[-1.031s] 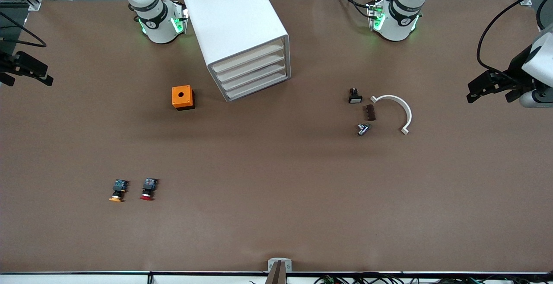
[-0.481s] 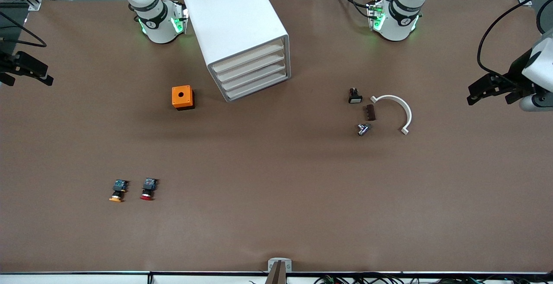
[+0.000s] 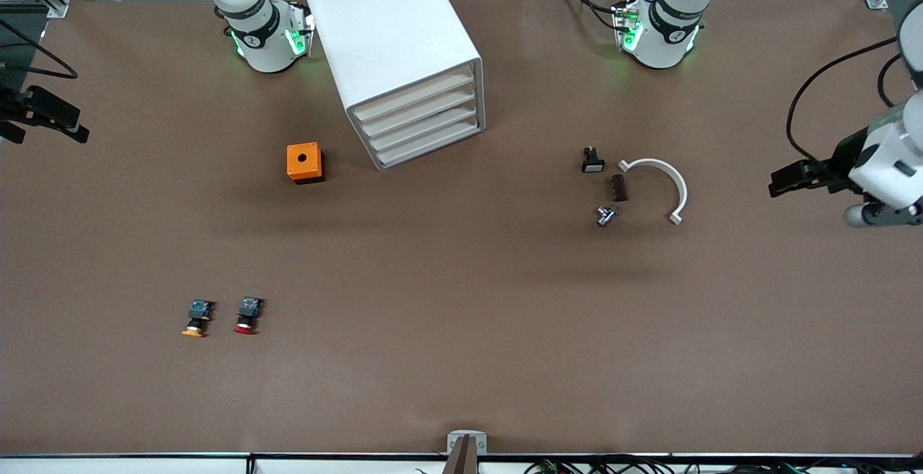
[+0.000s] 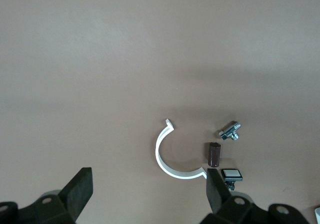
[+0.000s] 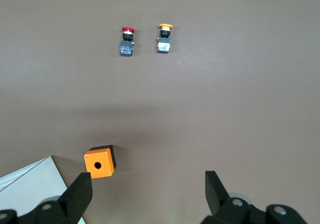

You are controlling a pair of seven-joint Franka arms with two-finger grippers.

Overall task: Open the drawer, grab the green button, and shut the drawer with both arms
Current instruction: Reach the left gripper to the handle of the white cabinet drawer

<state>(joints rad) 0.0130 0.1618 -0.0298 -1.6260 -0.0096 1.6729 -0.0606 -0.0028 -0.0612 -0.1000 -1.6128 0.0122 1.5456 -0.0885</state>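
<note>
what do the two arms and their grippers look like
Both arms are glossy white with black joint bands and green lights at the bases. The left gripper and right gripper are black, with two blocky fingers each. Black cables loop along the left arm.

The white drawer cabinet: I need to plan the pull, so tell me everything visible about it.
The big white box cabinet looks like smooth plastic with rounded edges. It stands on the brown table between the two arm bases, turned at an angle. Four shallow drawers with cream front slats are stacked in its front, all shut. Nothing touches it; the small orange cube with a hole sits apart beside it.
</note>
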